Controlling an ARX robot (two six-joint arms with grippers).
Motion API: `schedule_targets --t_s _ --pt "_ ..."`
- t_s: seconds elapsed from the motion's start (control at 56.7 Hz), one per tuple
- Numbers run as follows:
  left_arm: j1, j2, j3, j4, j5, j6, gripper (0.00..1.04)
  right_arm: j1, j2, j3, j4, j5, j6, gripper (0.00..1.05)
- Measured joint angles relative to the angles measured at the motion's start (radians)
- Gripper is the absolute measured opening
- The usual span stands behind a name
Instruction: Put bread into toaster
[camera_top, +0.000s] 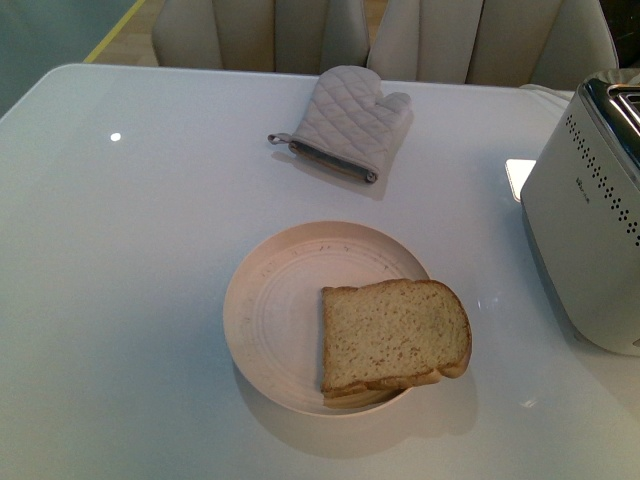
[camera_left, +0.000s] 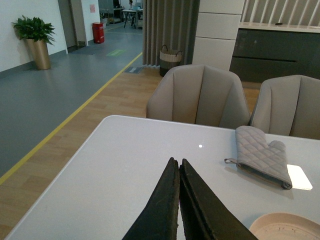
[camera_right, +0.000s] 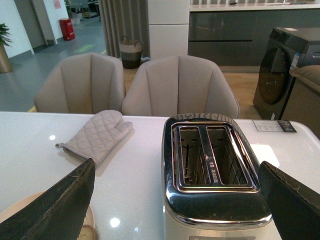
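Observation:
The bread, a tan slice with brown crust, lies flat on the right part of a round cream plate near the table's front. The white toaster with dark dots and a chrome top stands at the right edge. In the right wrist view the toaster shows two empty slots, and a sliver of the bread shows at the plate. My right gripper is open, jaws wide apart, hovering before the toaster. My left gripper is shut and empty above the table's left part. Neither arm shows in the front view.
A quilted grey oven mitt lies at the table's back middle; it also shows in the left wrist view and the right wrist view. Two beige chairs stand behind the table. The plate's rim shows near my left gripper.

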Motion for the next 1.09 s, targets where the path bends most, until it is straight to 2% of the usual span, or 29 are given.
schedule_targets --t_s 0.3,0.406,0.688,0.776,1.094 --pt "0.000 -0.078 0.000 -0.079 0.000 0.001 0.03 0.000 0.000 0.000 0.000 0.000 0.000 0.96" --pt "0.000 -0.214 0.000 -0.240 0.000 0.001 0.03 0.000 0.000 0.000 0.000 0.000 0.000 0.96" --pt "0.000 -0.247 0.000 -0.253 0.000 0.001 0.04 0.000 0.000 0.000 0.000 0.000 0.000 0.96" --pt "0.000 -0.247 0.000 -0.253 0.000 0.002 0.26 0.000 0.000 0.000 0.000 0.000 0.000 0.96" --pt "0.000 -0.247 0.000 -0.253 0.000 0.002 0.82 0.000 0.000 0.000 0.000 0.000 0.000 0.96"
